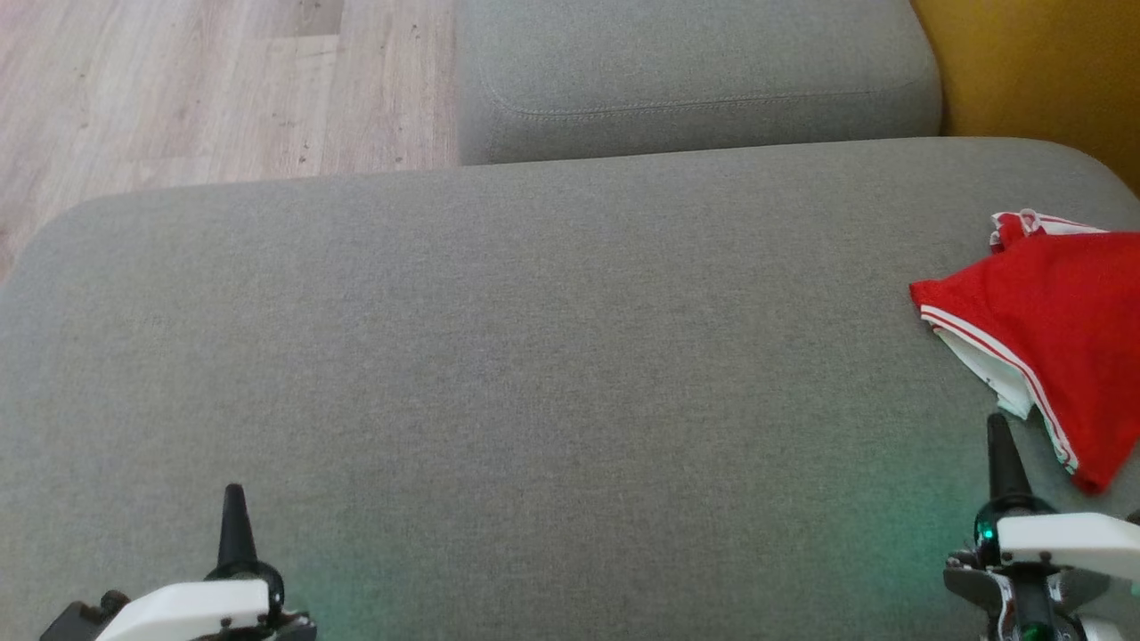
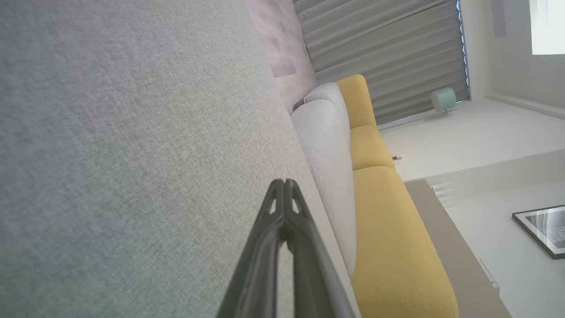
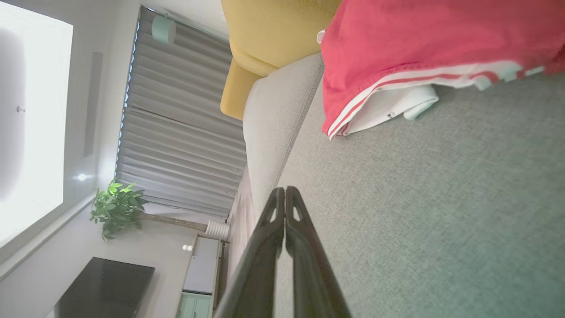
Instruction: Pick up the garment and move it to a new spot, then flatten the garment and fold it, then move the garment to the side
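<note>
A red garment (image 1: 1060,338) with white stripes and white lining lies crumpled at the right edge of the grey sofa cushion (image 1: 534,374). In the right wrist view the garment (image 3: 419,48) lies ahead of the fingers and to the upper right. My right gripper (image 1: 999,425) hovers just below the garment's lower hem, shut and empty, tips pressed together (image 3: 285,191). At the lower left my left gripper (image 1: 234,495) hangs over bare cushion, shut with nothing in it; its closed tips (image 2: 284,182) point along the cushion.
A second grey cushion (image 1: 695,80) sits behind the main one. Yellow upholstery (image 1: 1033,71) rises at the back right. Wooden floor (image 1: 196,89) lies beyond the cushion's far left edge. The wide grey seat stretches between the two grippers.
</note>
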{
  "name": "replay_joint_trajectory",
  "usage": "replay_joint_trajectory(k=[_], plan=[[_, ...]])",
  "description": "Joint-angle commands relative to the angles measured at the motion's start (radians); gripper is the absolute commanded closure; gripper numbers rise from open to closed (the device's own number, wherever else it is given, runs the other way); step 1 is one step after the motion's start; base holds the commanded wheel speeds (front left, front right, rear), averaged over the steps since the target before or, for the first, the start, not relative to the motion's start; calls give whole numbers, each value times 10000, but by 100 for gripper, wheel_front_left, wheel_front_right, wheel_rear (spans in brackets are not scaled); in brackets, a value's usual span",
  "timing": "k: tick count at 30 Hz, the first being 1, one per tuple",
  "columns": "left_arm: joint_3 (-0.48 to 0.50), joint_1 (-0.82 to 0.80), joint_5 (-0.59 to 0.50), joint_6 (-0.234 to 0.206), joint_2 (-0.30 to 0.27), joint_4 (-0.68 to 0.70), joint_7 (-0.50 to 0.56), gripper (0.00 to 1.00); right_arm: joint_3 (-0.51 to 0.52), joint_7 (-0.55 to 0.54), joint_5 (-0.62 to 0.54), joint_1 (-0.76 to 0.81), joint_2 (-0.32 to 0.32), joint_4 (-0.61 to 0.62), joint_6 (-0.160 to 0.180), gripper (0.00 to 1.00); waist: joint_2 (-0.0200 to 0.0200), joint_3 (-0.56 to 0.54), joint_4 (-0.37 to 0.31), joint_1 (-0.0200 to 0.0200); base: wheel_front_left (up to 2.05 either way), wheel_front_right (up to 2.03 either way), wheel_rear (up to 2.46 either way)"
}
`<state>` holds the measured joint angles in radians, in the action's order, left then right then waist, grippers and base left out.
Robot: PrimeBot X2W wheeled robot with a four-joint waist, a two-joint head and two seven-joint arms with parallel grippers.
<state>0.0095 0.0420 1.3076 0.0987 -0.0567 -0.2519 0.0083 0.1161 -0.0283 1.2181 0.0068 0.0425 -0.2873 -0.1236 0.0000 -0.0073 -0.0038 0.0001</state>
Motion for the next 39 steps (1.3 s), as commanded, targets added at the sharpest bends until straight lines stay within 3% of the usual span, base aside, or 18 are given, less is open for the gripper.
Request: replay_joint_trajectory(k=[1,28,39], plan=[[372,-581,186,99,-133,260,37,100,-128,-58,230,-534,63,371,-56,100,0,1,1,-1,0,0,0],[790,-1459,3139,315,-113,79,835,100,-23,-833,3816,-1132,77,425,-71,100,0,102,37,-1,0,0,0],[831,-1483,3185,320,-90,74,879,100,-21,-851,3903,-1147,78,426,-71,100,0,104,38,-1,0,0,0]])
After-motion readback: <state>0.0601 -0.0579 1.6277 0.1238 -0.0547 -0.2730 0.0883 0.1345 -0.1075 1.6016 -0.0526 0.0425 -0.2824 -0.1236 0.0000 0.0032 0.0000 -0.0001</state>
